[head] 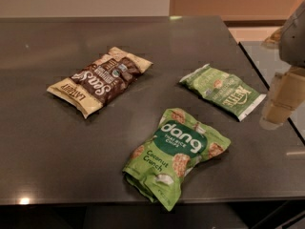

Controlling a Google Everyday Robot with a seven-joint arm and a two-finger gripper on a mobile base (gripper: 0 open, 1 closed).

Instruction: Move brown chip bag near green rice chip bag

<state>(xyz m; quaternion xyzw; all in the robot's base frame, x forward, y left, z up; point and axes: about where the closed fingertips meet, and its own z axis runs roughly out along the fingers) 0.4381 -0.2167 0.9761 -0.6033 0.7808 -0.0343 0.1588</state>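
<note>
Dark table (52, 171): cream-ended brown chip bag (100, 80), hand (282, 103) right.

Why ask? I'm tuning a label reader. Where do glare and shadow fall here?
Camera view: warm, dim light; small glare spots on the dark table at its front-left and far edges; the brown chip bag and green rice chip bag show no glare on their lettering; the gripper, at the picture's right edge, is lit tan.
</note>
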